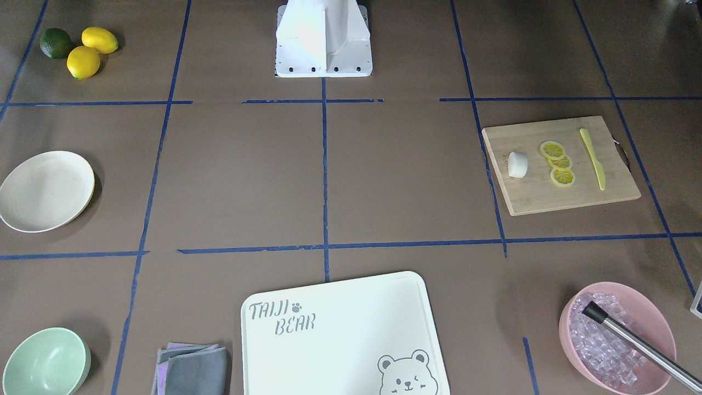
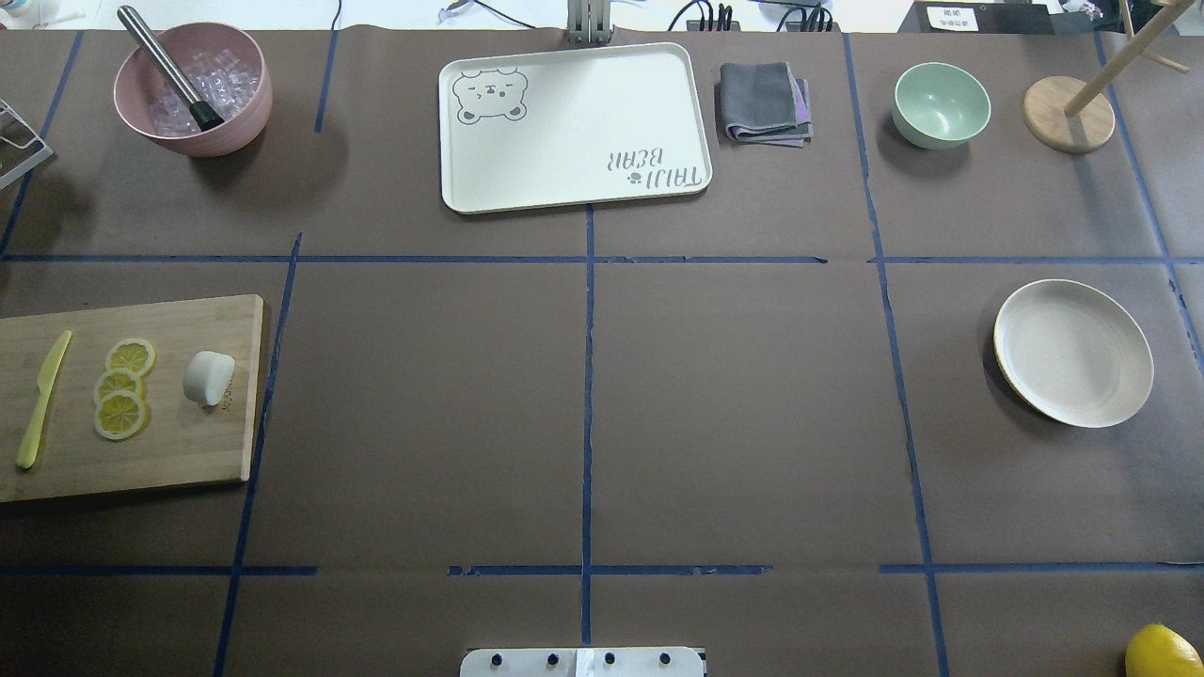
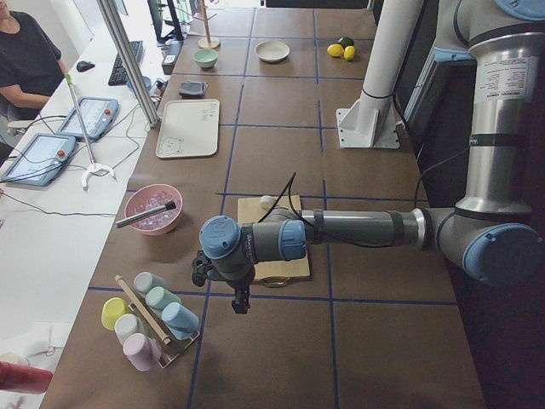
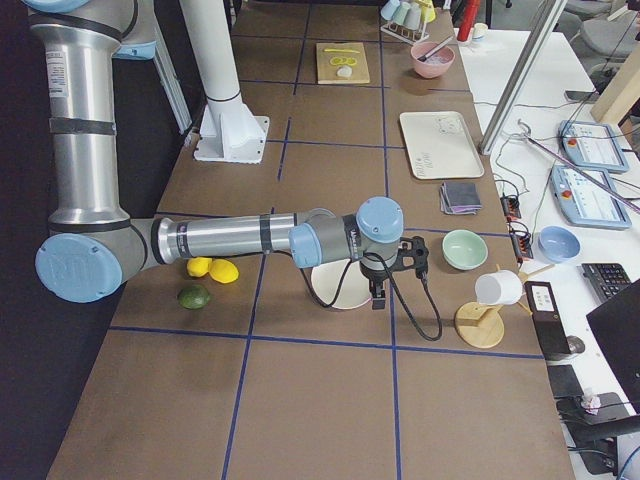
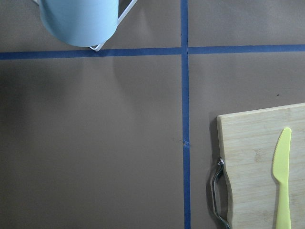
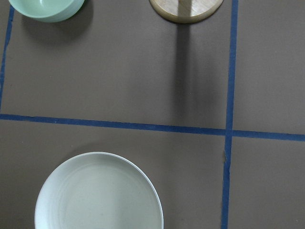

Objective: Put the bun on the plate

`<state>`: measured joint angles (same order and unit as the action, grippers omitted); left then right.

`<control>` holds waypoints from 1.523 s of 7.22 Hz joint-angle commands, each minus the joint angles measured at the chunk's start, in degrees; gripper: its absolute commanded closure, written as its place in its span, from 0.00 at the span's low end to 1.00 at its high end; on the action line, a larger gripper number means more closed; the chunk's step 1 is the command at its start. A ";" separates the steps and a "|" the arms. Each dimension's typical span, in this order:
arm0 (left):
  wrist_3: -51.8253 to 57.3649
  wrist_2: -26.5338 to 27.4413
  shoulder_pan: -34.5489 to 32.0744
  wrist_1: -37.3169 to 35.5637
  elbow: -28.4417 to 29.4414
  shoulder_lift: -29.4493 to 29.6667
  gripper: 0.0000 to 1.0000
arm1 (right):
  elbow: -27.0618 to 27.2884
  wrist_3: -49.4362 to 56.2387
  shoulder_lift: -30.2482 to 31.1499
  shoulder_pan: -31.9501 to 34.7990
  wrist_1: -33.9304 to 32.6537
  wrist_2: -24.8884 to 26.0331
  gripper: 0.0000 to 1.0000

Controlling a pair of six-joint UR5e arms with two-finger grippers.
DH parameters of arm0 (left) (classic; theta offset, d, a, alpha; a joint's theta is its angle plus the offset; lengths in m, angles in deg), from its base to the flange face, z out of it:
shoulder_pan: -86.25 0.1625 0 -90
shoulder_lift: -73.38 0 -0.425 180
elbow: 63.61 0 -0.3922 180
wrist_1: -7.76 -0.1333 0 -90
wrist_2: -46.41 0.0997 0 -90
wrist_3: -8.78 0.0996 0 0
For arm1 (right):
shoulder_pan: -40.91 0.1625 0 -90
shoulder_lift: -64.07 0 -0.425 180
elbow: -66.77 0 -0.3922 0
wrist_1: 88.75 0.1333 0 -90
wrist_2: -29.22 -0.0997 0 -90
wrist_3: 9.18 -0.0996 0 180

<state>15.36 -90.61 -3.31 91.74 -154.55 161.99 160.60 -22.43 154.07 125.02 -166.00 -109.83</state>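
bun (image 2: pixel 209 376) on wooden board (image 2: pixel 169 451), left side of tabletop, beside lemon slices (image 2: pixel 120 387). my left claw (image 3: pixel 241 303) hangs off the board's knife (image 2: pixel 42 400) end, apart from bun. right claw (image 4: pixel 378 296) near plate (image 2: pixel 1072 353). can't tell if either claw is apart or together.

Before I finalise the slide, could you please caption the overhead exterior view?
Bun on the wooden cutting board at the view's left; empty plate at far right.

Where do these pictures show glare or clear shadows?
Exterior front-facing: the robot base is overexposed, nearly pure white. Overhead exterior: the plate has a soft shadow along its left edge. Right wrist-mounted: the wooden stand casts a long dark streak.
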 commanded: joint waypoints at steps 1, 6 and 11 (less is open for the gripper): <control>0.01 0.00 0.00 0.03 -0.38 0.07 0.00 | -7.67 -10.51 -0.09 -4.89 15.91 3.58 0.00; -0.16 0.00 0.00 -0.14 -2.13 0.07 0.00 | -11.29 -25.86 5.71 -17.74 29.69 10.72 0.01; -0.16 0.00 0.00 -0.23 -3.02 0.07 0.00 | -12.45 -25.86 4.75 -19.16 30.05 10.21 0.61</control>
<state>15.20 -90.61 -3.31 91.53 -157.52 162.07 148.01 -48.35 158.88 105.94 -135.97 -99.29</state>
